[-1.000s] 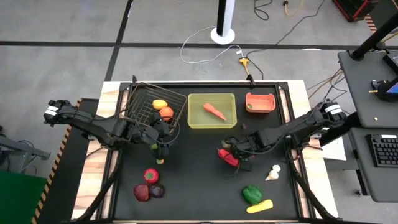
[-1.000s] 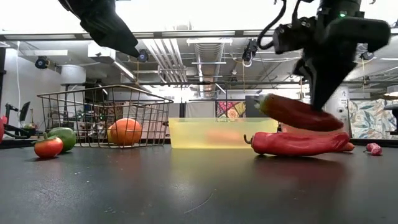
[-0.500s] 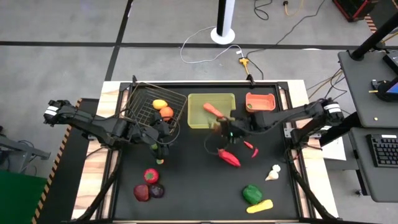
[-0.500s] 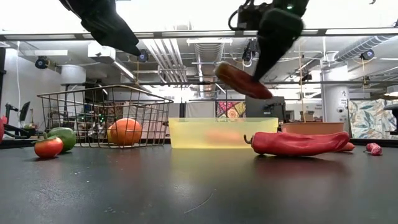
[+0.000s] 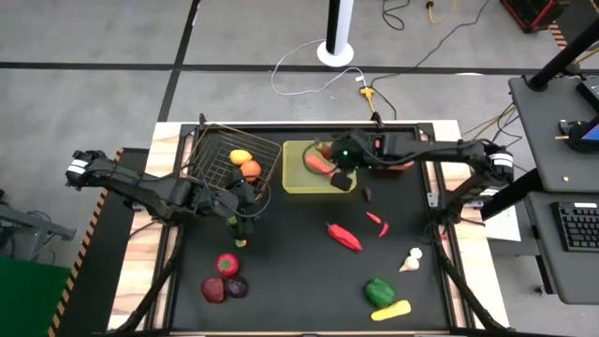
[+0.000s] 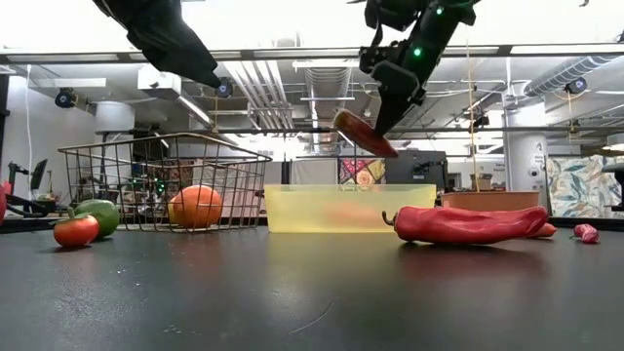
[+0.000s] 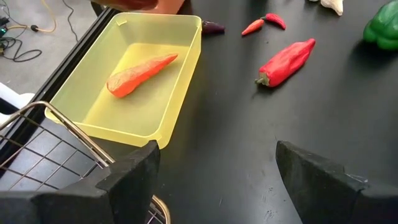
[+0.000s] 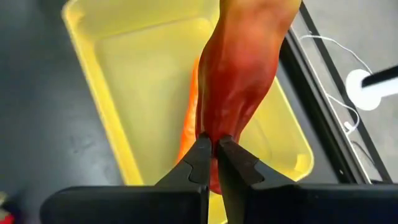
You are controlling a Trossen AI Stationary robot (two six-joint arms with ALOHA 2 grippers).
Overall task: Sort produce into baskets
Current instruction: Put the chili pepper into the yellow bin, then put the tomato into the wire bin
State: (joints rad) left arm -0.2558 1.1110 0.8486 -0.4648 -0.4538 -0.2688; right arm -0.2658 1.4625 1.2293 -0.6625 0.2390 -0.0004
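High view: black table (image 5: 299, 290), left arm parked beside the wire basket (image 5: 232, 154), left gripper (image 5: 245, 221) fingers spread wide, holding nothing. Right arm stretched across to the yellow tray (image 5: 295, 183); right gripper (image 5: 325, 160) pinched shut on a red pepper (image 5: 319, 164), held up in the air over the tray, clear in low view. Wire basket holds a lemon (image 5: 241, 156) and an orange fruit (image 5: 250, 169). Yellow tray holds the carrot (image 7: 142, 74). Salmon bin (image 5: 404, 166) beside the tray, mostly hidden by the right arm. Loose on table: long red pepper (image 5: 344, 236), green pepper (image 5: 379, 292), yellow piece (image 5: 390, 310) just beside it, tomato (image 5: 226, 264), two dark red/purple pieces (image 5: 224, 289) touching, garlic (image 5: 411, 260), small red chili (image 5: 378, 224).
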